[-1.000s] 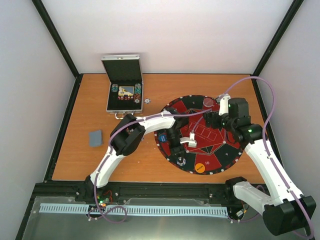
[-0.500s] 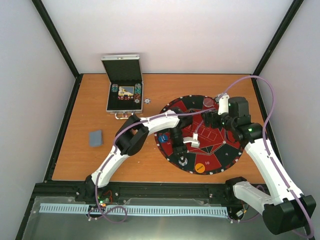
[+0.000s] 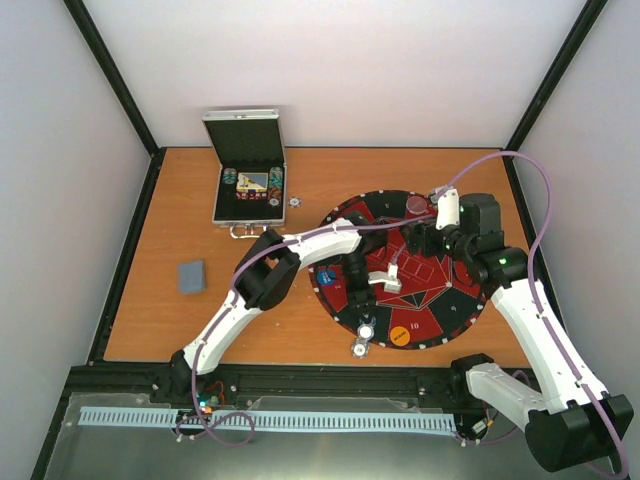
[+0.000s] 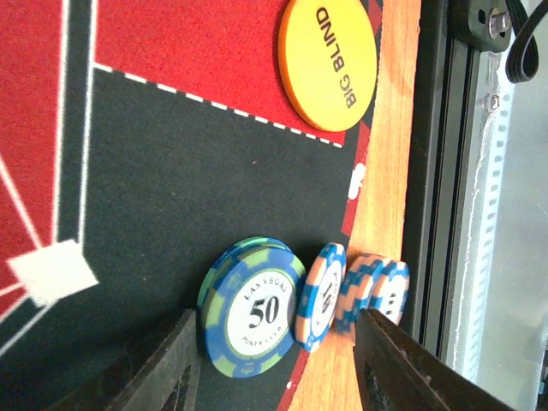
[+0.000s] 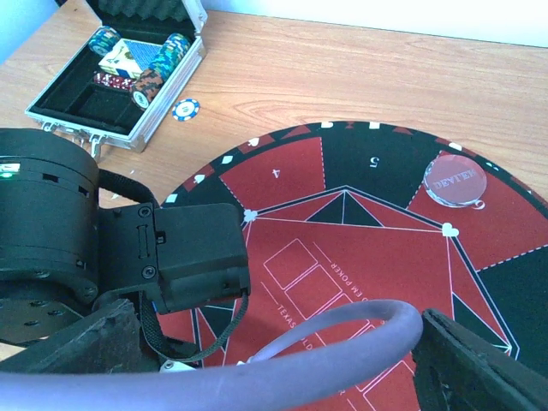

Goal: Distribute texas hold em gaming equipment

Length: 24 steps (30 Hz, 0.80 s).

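- Looking through the left wrist camera, I see the left gripper [image 4: 276, 370] with its jaws spread apart and clamped on nothing. Its dark fingers [image 4: 171, 368] frame the bottom of the view.
- Just past the tips the poker chips [image 4: 320, 297] sit in a loose row, tilted on edge.
- The blue-and-green chip marked 50 [image 4: 253, 310] leans on a black sector right at the mat's rim. The last two chips [image 4: 377, 291] are over bare wood just outside the rim.
- From the top camera, that group is at the near edge of the round mat [image 3: 455, 305], partly on the felt and partly on the table [image 3: 200, 320].
- The orange disc [image 4: 328, 62], lettered BIG BLIND, lies flat on a red sector by the same rim, apart from the chips.
- I see a blue disc [image 3: 325, 275] on the mat's left side and a clear dealer disc [image 5: 454, 180] on a far red sector.
- The right gripper [image 5: 274, 364] hangs over the middle of the mat with its jaws wide and nothing gripped. A purple cable [image 5: 325, 334] crosses between its fingers.
- The open case [image 5: 120, 86] sits at the far left of the table with more chips and a card pack inside. A single chip [image 5: 186, 109] lies on the wood just beside it.
- The grey-blue deck of cards [image 3: 191, 276] lies on the left of the table, well apart from the mat.
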Tool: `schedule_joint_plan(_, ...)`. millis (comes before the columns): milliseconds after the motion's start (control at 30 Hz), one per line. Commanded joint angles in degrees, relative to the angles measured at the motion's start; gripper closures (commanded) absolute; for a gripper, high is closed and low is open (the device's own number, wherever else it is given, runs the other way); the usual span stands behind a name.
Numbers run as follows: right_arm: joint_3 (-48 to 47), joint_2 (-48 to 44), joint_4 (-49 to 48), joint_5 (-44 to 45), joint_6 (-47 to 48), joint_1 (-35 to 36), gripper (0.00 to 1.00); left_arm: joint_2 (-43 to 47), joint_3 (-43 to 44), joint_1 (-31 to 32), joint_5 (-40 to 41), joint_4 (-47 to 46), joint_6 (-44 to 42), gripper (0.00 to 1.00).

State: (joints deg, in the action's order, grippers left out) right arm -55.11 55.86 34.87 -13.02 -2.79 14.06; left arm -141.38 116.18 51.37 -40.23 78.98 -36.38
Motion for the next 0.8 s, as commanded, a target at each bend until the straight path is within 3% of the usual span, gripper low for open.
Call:
schedule_joint_plan(0, -1.83, -0.32, -1.97, -3.16, -0.12, -0.09, 0.14, -2.96, 3.08, -0.61, 4.88, -3.65, -1.81, 0.48)
schedule_joint_plan(133, -1.94, -0.33, -1.77, -3.84, -0.08, -0.06, 0.15, -3.01, 6.4, -1.91, 5.05, -3.81, -0.99, 0.47)
schedule_joint_plan(300, -2.79, -0.3, -1.5, -5.48, -0.44, -0.05, 0.15, -0.26, 8.93, -3.9, 2.65, -4.1, -1.24, 0.36)
schedule_joint_plan(433, -3.86, -0.18, -1.26, -7.83, -0.55, -0.04, 0.15, 2.57, 9.05, -4.64, 0.56, -3.64, -2.51, 0.33)
schedule_joint_plan(767, -3.26, -0.48, -2.27, -21.22, 0.59, -0.03, 0.2, 14.27, 4.78, -12.55, -4.29, -3.51, -2.62, 0.28)
